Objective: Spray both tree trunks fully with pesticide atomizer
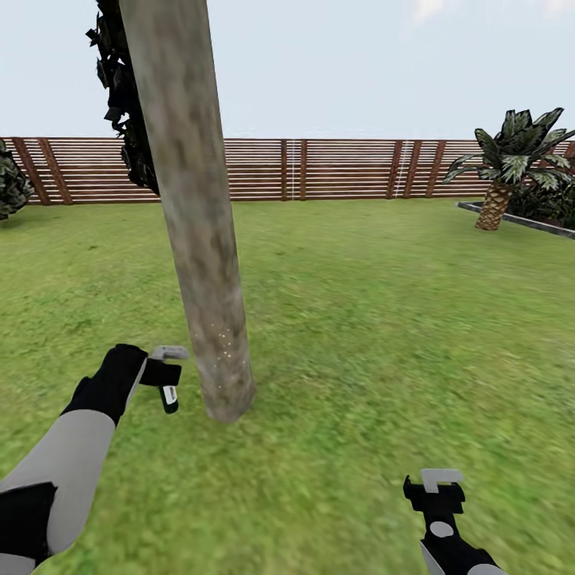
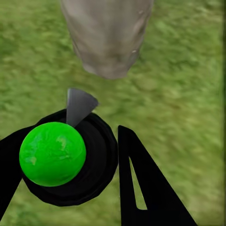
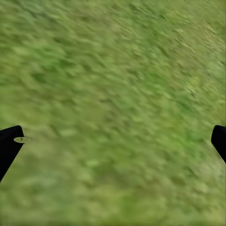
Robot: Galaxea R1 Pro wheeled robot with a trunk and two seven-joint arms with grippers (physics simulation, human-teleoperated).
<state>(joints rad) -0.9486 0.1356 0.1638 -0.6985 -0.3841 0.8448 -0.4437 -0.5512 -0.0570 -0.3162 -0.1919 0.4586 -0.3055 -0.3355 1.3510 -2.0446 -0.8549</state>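
In the head view, the tree trunk (image 1: pixel 209 263) rises from the lawn (image 1: pixel 383 319), pale and mottled, with fine white specks low on its side. The left claw (image 1: pixel 166 375) sits just beside the trunk's base, clenched on the pesticide atomizer (image 1: pixel 169 397), whose dark green body hangs below the fingers. The right claw (image 1: pixel 435 489) hovers over grass well apart from the trunk, holding nothing. Behind the trunk runs the slatted wooden fence (image 1: pixel 335 169), with 1 palm (image 1: pixel 511 164) far off to the side.

In the left wrist view, the atomizer's bright green top (image 2: pixel 52 153) sits between 2 black fingers (image 2: pixel 146 188), its grey nozzle (image 2: pixel 77 104) pointing toward the trunk base (image 2: pixel 107 37), near it and apart.

In the right wrist view, the right claw's fingertips (image 3: pixel 9 146) stand spread wide over bare grass.
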